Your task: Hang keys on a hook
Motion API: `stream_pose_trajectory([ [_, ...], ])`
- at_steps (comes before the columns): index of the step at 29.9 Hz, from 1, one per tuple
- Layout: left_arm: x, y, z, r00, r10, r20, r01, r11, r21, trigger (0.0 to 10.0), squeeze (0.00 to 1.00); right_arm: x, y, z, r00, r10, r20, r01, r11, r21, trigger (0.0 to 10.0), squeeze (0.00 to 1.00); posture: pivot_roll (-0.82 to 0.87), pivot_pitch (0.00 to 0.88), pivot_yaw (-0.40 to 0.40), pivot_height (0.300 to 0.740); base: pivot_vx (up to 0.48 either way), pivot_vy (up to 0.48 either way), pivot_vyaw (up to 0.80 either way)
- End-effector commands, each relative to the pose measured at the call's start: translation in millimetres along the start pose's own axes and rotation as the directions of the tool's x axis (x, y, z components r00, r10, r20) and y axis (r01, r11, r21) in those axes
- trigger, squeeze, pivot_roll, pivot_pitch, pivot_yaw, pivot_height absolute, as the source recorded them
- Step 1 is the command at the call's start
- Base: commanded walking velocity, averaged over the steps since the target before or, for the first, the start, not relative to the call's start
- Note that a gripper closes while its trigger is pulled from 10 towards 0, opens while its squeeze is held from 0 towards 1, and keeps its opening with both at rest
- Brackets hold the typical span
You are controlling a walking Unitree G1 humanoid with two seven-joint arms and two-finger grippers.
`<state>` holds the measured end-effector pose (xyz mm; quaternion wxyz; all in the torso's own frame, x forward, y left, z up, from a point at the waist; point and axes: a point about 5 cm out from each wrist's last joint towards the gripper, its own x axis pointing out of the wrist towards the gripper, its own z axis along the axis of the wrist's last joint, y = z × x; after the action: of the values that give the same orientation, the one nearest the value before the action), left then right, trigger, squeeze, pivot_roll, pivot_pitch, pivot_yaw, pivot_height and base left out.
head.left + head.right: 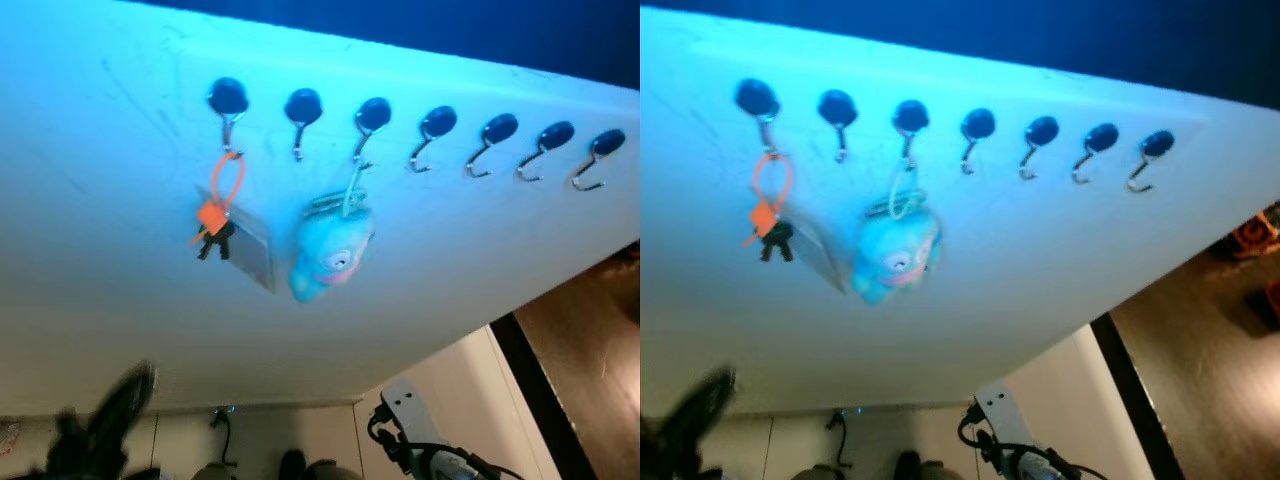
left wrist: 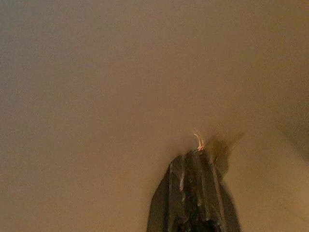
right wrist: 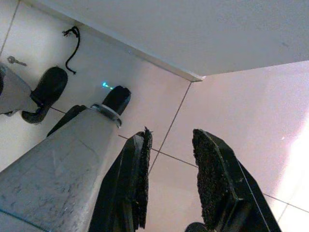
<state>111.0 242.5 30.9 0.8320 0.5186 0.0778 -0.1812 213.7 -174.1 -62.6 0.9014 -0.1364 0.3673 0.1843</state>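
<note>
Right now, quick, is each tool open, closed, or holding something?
Left tool: closed, with only a small pale bit at its tips; I can't tell what.
Right tool: open, holding nothing, pointing down at the floor.

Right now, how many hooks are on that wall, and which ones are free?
7, in one row. The first hook holds the orange-tagged keys, the second is free, the third holds a blue plush keychain, and the remaining four hooks are free.

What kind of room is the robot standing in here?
Probably a home entryway: a white wall carries a row of key hooks, two hold an orange-tagged key bunch and a blue plush keyring, above a tiled floor.
</note>
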Motion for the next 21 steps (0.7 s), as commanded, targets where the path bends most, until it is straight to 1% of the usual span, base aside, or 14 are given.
stream_pose_trajectory([
  [1,1.8,-33.1,-11.7,0.982,-0.131,-0.136,0.099,0.971,-0.215,10.0,0.0,-4.9,-3.0,-13.0,0.999,-0.021,-0.035,0.022,0.999,0.033,10.0,0.0,0.15,0.121,-0.127,0.74,0.0,0.0,0.0],
  [2,1.8,-33.1,-11.7,0.982,-0.131,-0.136,0.099,0.971,-0.215,10.0,0.0,-4.9,-3.0,-13.0,0.999,-0.021,-0.035,0.022,0.999,0.033,10.0,0.0,0.15,0.121,-0.127,0.74,0.0,0.0,0.0],
  [3,12.3,-43.7,-15.6,0.967,-0.143,-0.21,0.058,0.929,-0.365,10.0,0.0,-4.9,-2.5,-13.3,0.999,-0.022,-0.034,0.023,0.999,0.038,10.0,0.0,0.14,0.119,-0.127,0.74,0.0,0.0,0.0],
  [6,12.3,-43.7,-15.6,0.967,-0.143,-0.21,0.058,0.929,-0.365,10.0,0.0,-4.9,-2.5,-13.3,0.999,-0.022,-0.034,0.023,0.999,0.038,10.0,0.0,0.14,0.119,-0.127,0.74,0.0,0.0,0.0],
  [7,27.2,-49.6,-17.7,0.953,-0.108,-0.284,-0.044,0.877,-0.479,10.0,0.0,-4.6,-1.5,-13.0,0.999,-0.024,-0.03,0.025,0.999,0.048,10.0,0.0,0.13,0.116,-0.122,0.74,0.0,0.0,0.0],
  [9,27.2,-49.6,-17.7,0.953,-0.108,-0.284,-0.044,0.877,-0.479,10.0,0.0,-4.6,-1.5,-13.0,0.999,-0.024,-0.03,0.025,0.999,0.048,10.0,0.0,0.13,0.116,-0.122,0.74,0.0,0.0,0.0],
  [10,43.9,-54.9,-20.4,0.919,-0.059,-0.389,-0.199,0.784,-0.589,10.0,0.0,-4.4,-0.6,-12.8,0.999,-0.028,-0.025,0.03,0.998,0.061,10.0,0.0,0.12,0.112,-0.116,0.74,0.0,0.0,0.0],
  [11,43.9,-54.9,-20.4,0.919,-0.059,-0.389,-0.199,0.784,-0.589,10.0,0.0,-4.4,-0.6,-12.8,0.999,-0.028,-0.025,0.03,0.998,0.061,10.0,0.0,0.12,0.112,-0.116,0.74,0.0,0.0,0.0],
  [12,56.6,-61.3,-19.9,0.884,-0.052,-0.464,-0.297,0.705,-0.644,10.0,0.0,-4.4,0.1,-13.0,0.999,-0.035,-0.021,0.037,0.996,0.081,10.0,0.0,0.11,0.11,-0.111,0.74,0.0,0.0,0.0],
  [15,56.6,-61.3,-19.9,0.884,-0.052,-0.464,-0.297,0.705,-0.644,10.0,0.0,-4.4,0.1,-13.0,0.999,-0.035,-0.021,0.037,0.996,0.081,10.0,0.0,0.11,0.11,-0.111,0.74,0.0,0.0,0.0],
  [16,66.1,-69.0,-18.5,0.86,-0.071,-0.505,-0.337,0.665,-0.667,10.0,0.0,-4.4,0.6,-13.3,0.999,-0.04,-0.019,0.042,0.994,0.098,10.0,0.0,0.11,0.11,-0.11,0.74,0.0,0.0,0.0],
  [17,70.8,-77.2,-19.3,0.844,-0.122,-0.521,-0.329,0.649,-0.685,10.0,0.0,-4.4,1.5,-14.1,0.999,-0.042,-0.021,0.044,0.993,0.112,10.0,0.0,0.11,0.104,-0.104,0.74,0.0,0.0,0.0],
  [18,70.8,-77.2,-19.3,0.844,-0.122,-0.521,-0.329,0.649,-0.685,10.0,0.0,-4.4,1.5,-14.1,0.999,-0.042,-0.021,0.044,0.993,0.112,10.0,0.0,0.11,0.104,-0.104,0.74,0.0,0.0,0.0],
  [21,71.0,-88.3,-24.0,0.832,-0.22,-0.509,-0.262,0.654,-0.71,10.0,0.0,-4.3,3.1,-15.5,0.999,-0.045,-0.029,0.049,0.991,0.125,10.0,0.0,0.11,0.094,-0.095,0.74,0.0,0.0,0.0],
])
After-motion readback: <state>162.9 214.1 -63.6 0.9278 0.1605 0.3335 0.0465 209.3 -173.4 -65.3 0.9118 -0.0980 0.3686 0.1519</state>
